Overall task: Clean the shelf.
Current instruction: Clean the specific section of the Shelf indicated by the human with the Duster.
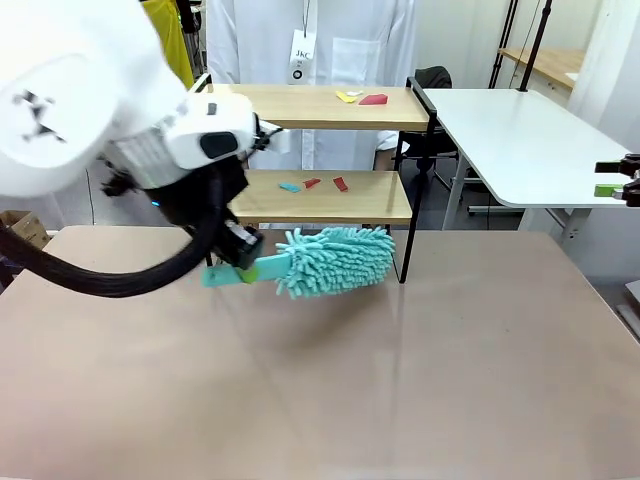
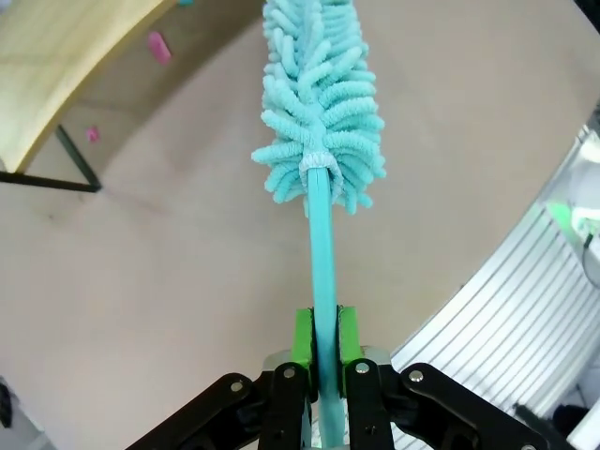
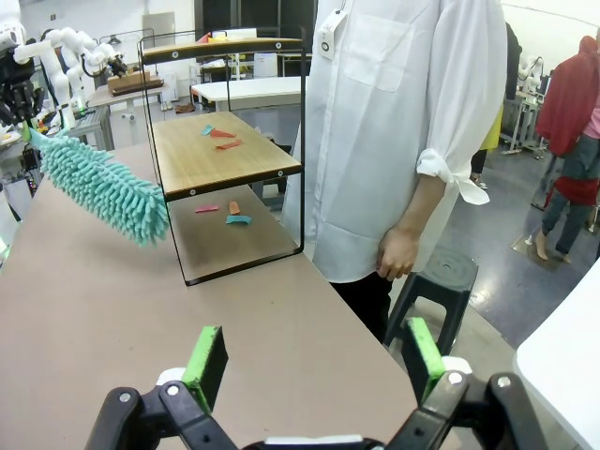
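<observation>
The shelf [image 1: 330, 120] stands at the table's far edge, with small coloured scraps [image 1: 373, 99] on its top board and more scraps [image 1: 312, 184] on the lower one. My left gripper [image 1: 240, 262] is shut on the handle of a teal fluffy duster [image 1: 335, 260], whose head hangs just in front of the lower board's right half. The left wrist view shows the green pads [image 2: 302, 339] clamped on the thin handle [image 2: 323, 272]. My right gripper [image 3: 314, 361] is open and holds nothing. It sits off the table's right side [image 1: 610, 180], facing the shelf [image 3: 225, 155] and duster [image 3: 98, 187].
A person in a white shirt [image 1: 310, 40] stands right behind the shelf, close to its side in the right wrist view [image 3: 394, 141]. A white table [image 1: 520, 130] adjoins at the back right. A black stool [image 3: 441, 272] stands by the person. The tan tabletop [image 1: 400, 380] spreads in front.
</observation>
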`<state>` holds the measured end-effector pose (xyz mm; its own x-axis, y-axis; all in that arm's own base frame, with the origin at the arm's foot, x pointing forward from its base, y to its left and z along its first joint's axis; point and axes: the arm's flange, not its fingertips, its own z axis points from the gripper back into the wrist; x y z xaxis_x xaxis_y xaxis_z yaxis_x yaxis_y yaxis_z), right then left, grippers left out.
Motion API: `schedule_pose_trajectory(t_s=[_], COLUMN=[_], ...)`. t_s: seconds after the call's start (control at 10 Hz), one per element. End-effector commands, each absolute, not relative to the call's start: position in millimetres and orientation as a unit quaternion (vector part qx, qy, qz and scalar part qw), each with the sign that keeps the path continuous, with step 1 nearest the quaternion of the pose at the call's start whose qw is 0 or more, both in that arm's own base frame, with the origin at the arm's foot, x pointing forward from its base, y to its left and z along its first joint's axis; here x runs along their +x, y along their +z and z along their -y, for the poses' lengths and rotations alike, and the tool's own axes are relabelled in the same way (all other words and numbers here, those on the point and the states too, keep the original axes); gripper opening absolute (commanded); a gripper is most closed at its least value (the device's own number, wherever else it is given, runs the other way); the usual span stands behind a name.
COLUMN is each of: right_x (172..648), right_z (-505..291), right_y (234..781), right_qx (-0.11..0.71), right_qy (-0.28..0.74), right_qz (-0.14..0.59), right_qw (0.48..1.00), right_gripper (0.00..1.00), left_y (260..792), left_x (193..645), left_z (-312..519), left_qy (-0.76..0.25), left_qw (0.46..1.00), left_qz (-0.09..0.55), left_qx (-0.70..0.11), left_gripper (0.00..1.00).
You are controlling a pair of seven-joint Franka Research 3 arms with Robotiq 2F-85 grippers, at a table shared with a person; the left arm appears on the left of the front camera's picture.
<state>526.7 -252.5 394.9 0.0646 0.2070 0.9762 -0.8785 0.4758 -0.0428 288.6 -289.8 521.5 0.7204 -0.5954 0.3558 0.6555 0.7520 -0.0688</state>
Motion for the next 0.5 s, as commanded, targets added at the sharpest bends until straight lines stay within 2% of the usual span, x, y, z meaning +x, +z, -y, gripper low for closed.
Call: schedule_pose_trajectory(t_s=[0.0, 0.4], right_x=[527, 527], right_z=[248, 248], right_y=[402, 402], right_qx=[0.303, 0.303], right_qy=[0.406, 0.406], right_qz=[0.542, 0.542], right_qw=[0.67, 0.67], right_gripper=[1.0, 1.0], left_y=[511, 480], left_x=[304, 315], left_z=[309, 344], left_qy=[-0.305, -0.228], left_qw=[0.935, 0.95], left_qz=[0.168, 0.207], left_qx=[-0.068, -0.045], left_gripper=[0.13, 0.13])
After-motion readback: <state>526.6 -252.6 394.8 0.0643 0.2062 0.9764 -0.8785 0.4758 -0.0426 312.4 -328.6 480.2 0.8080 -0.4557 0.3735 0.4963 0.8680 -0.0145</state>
